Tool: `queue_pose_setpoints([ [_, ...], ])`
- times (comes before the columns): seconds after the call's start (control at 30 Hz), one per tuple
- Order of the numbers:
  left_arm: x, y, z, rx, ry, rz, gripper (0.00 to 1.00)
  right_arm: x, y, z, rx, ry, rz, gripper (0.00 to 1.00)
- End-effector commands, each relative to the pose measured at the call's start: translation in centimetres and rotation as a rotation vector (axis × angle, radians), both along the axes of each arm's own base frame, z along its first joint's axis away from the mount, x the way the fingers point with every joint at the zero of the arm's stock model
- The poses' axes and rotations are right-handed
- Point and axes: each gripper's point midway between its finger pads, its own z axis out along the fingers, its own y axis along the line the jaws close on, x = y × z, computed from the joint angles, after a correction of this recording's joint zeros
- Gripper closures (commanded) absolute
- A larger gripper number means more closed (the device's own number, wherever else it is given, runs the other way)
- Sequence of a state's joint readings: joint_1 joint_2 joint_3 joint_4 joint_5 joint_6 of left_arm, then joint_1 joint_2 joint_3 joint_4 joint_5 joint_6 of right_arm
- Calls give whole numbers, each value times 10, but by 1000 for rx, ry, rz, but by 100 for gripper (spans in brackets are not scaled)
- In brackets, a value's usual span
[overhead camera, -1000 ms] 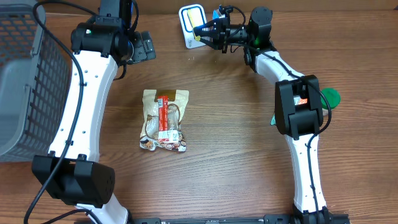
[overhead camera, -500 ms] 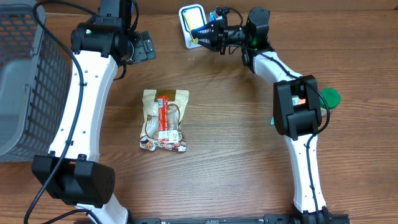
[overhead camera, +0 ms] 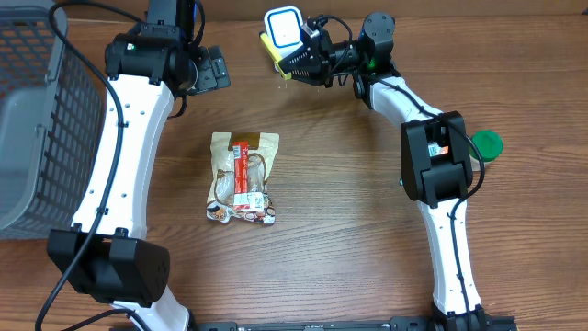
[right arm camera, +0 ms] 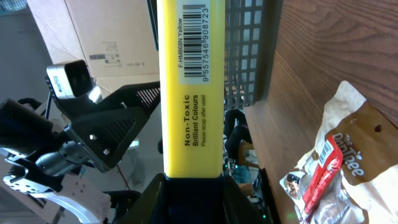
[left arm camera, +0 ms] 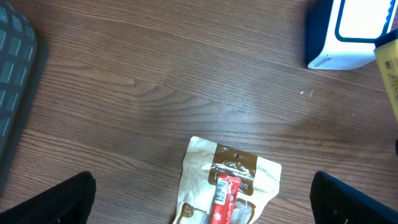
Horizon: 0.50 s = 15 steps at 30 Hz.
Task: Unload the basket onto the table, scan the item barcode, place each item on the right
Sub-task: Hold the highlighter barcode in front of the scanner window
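The yellow highlighter (right arm camera: 189, 106) is a flat-sided stick with a white barcode label (right arm camera: 193, 42) and black print reading "Non-Toxic Brilliant Colours". Clamped at one end in the right gripper (overhead camera: 294, 60), it hangs above the bench (overhead camera: 367, 230) near the far edge, just beside the scanner (overhead camera: 283, 25), a white box with a blue rim.

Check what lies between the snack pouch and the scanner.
Only bare table, clearest in the left wrist view, separates snack pouch and scanner; the held yellow marker hangs beside the scanner.
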State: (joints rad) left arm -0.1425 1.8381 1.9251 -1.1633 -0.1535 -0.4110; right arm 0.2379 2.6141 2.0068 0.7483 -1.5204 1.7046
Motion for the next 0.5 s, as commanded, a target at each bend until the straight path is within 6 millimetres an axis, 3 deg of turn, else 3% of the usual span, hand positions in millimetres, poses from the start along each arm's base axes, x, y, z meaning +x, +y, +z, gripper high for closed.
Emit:
queue_pose_setpoints([
  [0.0, -1, 0, 19, 6, -46, -12, 0, -3, -1, 1, 1, -29, 25, 97],
  [0.2, -1, 0, 19, 6, -46, -12, 0, 2, 1, -17, 0, -30, 1, 97],
  [0.37, -1, 0, 19, 6, -46, -12, 0, 23, 1, -50, -64, -2, -142, 97],
  [0.47, -1, 0, 19, 6, -46, -12, 0, 33, 1, -53, -74, -67, -195, 97],
])
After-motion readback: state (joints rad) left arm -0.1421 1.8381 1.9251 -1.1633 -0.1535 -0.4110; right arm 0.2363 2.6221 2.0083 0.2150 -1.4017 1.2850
